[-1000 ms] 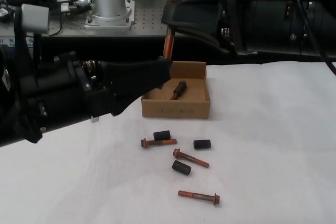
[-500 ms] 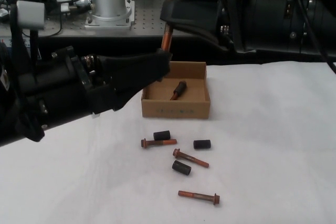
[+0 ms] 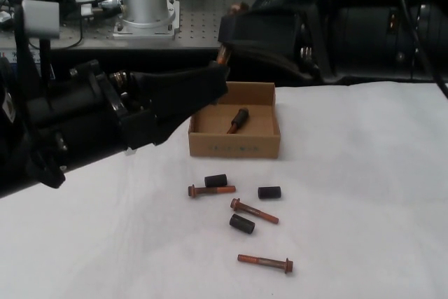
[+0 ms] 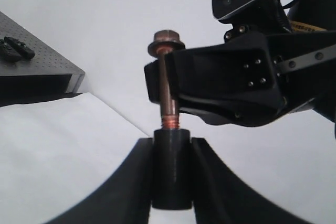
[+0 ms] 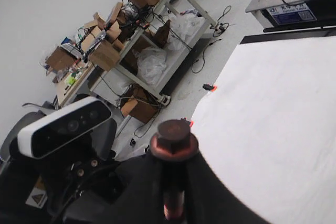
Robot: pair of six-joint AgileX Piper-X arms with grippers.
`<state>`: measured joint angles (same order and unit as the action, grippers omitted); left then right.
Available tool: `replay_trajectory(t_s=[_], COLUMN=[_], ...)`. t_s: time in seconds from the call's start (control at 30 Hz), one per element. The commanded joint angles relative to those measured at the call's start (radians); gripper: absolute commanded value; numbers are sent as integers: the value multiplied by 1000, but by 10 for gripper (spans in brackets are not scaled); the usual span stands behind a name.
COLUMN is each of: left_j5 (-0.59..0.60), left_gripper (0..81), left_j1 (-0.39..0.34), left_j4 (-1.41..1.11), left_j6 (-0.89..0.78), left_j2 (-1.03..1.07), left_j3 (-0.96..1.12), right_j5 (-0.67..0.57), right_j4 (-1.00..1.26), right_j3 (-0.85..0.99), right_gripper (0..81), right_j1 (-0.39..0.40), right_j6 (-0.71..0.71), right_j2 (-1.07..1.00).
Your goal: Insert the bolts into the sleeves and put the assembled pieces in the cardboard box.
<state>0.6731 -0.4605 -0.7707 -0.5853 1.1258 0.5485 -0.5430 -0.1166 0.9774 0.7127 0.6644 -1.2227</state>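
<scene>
Closing gap since a second ago: right gripper [image 5: 173,182], clamped on bolt [image 4: 167,77], has come down; left gripper [image 4: 172,145], clamped on sleeve [image 4: 171,182], has risen beneath. Bolt tip now at sleeve mouth, aloft near box [image 3: 234,148] far corner. I judge insertion just starting; alignment looks true.

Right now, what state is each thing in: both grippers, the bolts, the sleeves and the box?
Left gripper: shut on upright black cylindrical sleeve.
Right gripper: shut on copper-coloured hex-head bolt, tip at that sleeve's mouth.
Brown cardboard box: open, one assembled piece lying inside.
Three loose bolts: lying on white cloth, unsleeved.
Three loose sleeves: lying without bolts.
</scene>
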Motion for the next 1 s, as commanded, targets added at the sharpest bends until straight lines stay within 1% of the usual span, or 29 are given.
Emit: replay_trajectory(t_s=[0.0,0.33,0.53,0.6,0.67,0.73,0.8,0.83,0.97], left_j5=[-41,-39,-39,-39,-39,-39,-39,-39,-41], left_gripper=[6,6,6,6,6,6,6,6,6], left_j1=[7,7,7,7,7,7,7,7,7], left_j4=[-39,-39,-39,-39,-39,-39,-39,-39,-48], left_j6=[-13,-13,-13,-13,-13,-13,-13,-13,-13], left_j2=[-13,-13,-13,-13,-13,-13,-13,-13,-13], left_j3=[9,9,9,9,9,9,9,9,9], right_j5=[-22,-100,-103,-103,-103,-98,-71,-64,-68], right_j4=[-52,-75,-124,-124,-124,-124,-133,-144,-169], right_j3=[1,1,1,1,1,1,1,1,1], right_gripper=[27,27,25,10,111,291,434,459,427], right_j1=[0,0,0,0,0,0,0,0,0], right_j6=[-35,-79,-102,-105,-105,-105,-93,-94,-98], right_j2=[15,15,15,15,15,15,15,15,15])
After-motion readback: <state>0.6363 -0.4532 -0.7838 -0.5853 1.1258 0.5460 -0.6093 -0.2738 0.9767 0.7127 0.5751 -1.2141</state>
